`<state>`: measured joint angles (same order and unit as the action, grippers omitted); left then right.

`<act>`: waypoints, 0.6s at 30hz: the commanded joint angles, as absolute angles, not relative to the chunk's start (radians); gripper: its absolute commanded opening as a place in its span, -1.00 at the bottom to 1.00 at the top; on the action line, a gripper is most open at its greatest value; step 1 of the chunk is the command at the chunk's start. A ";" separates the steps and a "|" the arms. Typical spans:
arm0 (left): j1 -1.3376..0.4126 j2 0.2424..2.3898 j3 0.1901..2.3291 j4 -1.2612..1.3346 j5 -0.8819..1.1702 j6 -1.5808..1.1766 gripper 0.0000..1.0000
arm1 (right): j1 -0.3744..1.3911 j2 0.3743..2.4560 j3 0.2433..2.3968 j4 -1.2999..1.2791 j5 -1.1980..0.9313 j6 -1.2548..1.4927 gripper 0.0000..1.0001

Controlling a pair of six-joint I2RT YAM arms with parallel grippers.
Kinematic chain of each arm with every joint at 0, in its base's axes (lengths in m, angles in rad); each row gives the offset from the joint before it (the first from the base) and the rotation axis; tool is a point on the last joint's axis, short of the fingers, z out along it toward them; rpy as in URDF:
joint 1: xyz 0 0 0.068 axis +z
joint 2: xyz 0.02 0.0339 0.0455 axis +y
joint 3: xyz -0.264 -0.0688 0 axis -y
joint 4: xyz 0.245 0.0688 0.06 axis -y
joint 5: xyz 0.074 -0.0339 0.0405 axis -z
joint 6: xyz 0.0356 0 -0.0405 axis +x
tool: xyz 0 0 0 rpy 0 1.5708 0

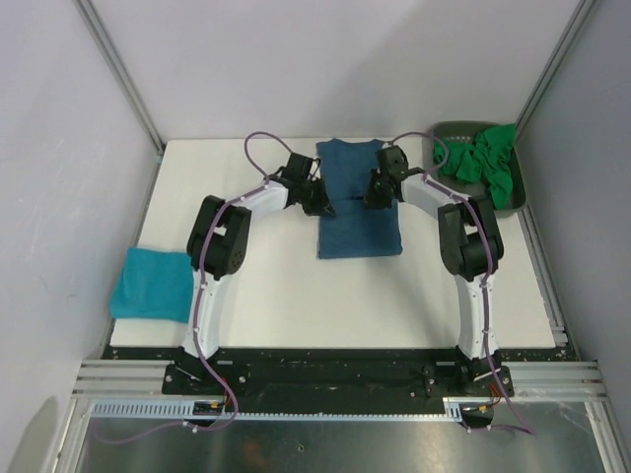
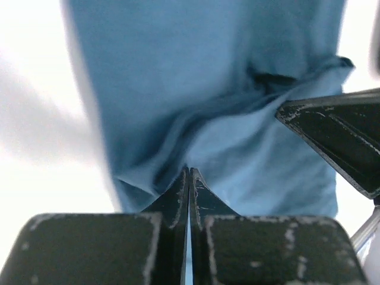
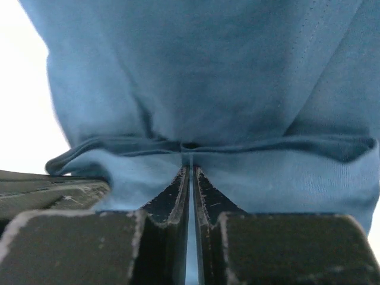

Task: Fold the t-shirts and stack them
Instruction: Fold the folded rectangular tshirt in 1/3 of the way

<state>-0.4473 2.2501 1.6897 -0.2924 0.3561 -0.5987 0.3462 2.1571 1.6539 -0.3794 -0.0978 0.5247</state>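
Observation:
A dark steel-blue t-shirt [image 1: 360, 232] lies as a long folded strip at the middle back of the white table [image 1: 296, 296]. My left gripper [image 1: 322, 204] sits at its left edge, my right gripper [image 1: 373, 197] near the middle of its width. In the left wrist view the left gripper [image 2: 189, 171] is shut, with the blue cloth [image 2: 208, 89] puckered at its tips. The right gripper [image 3: 190, 169] is shut on a gathered fold of the same shirt [image 3: 208, 77]. A folded turquoise t-shirt [image 1: 153, 284] rests at the table's left edge. Bright green t-shirts [image 1: 483, 163] are heaped at the back right.
The green heap fills a dark grey tray [image 1: 518, 202] in the back right corner. Grey walls and metal posts close in the table on three sides. The right gripper's finger [image 2: 338, 136] shows in the left wrist view, close to the left one.

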 commanded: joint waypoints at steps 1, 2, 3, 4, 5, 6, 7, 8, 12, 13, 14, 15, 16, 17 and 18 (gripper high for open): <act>-0.395 2.309 1.759 -0.275 0.359 -0.616 -1.00 | 0.323 2.229 1.716 -0.346 -0.132 0.537 -0.81; -0.390 2.320 1.759 -0.275 0.357 -0.617 -1.00 | 0.319 2.239 1.715 -0.347 -0.130 0.536 -0.81; -0.387 2.326 1.759 -0.276 0.353 -0.615 -1.00 | 0.315 2.245 1.715 -0.349 -0.130 0.535 -0.81; -0.386 2.331 1.755 -0.277 0.350 -0.615 -1.00 | 0.311 2.248 1.716 -0.352 -0.131 0.534 -0.80; -0.386 2.332 1.748 -0.276 0.349 -0.617 -1.00 | 0.307 2.248 1.715 -0.355 -0.132 0.533 -0.80; -0.387 2.333 1.742 -0.275 0.349 -0.618 -1.00 | 0.304 2.239 1.716 -0.359 -0.130 0.532 -0.79; -0.387 2.333 1.736 -0.276 0.347 -0.619 -1.00 | 0.301 2.226 1.716 -0.365 -0.128 0.531 -0.77; -0.387 2.332 1.730 -0.276 0.345 -0.620 -1.00 | 0.298 2.210 1.719 -0.371 -0.125 0.530 -0.74; -0.386 2.329 1.716 -0.277 0.335 -0.619 -1.00 | 0.296 2.131 1.754 -0.448 -0.129 0.530 -0.70; -0.385 2.327 1.715 -0.277 0.332 -0.619 -1.00 | 0.298 2.103 1.749 -0.464 -0.137 0.535 -0.70; -0.385 2.325 1.713 -0.276 0.331 -0.618 -1.00 | 0.300 2.073 1.729 -0.466 -0.152 0.542 -0.70; -0.384 2.324 1.713 -0.277 0.330 -0.616 -1.00 | 0.301 2.038 1.686 -0.449 -0.182 0.556 -0.70; -0.384 2.325 1.712 -0.277 0.329 -0.616 -1.00 | 0.300 2.003 1.631 -0.418 -0.227 0.575 -0.70; -0.384 2.325 1.712 -0.277 0.327 -0.615 -1.00 | 0.297 1.969 1.566 -0.384 -0.276 0.596 -0.69; -0.383 2.325 1.712 -0.278 0.328 -0.615 -1.00 | 0.294 1.942 1.501 -0.354 -0.322 0.614 -0.70</act>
<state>-0.3885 2.3173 1.7241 -0.2703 0.3698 -0.6281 0.3035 2.1262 1.6470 -0.4114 -0.1734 0.5545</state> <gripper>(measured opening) 0.003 0.151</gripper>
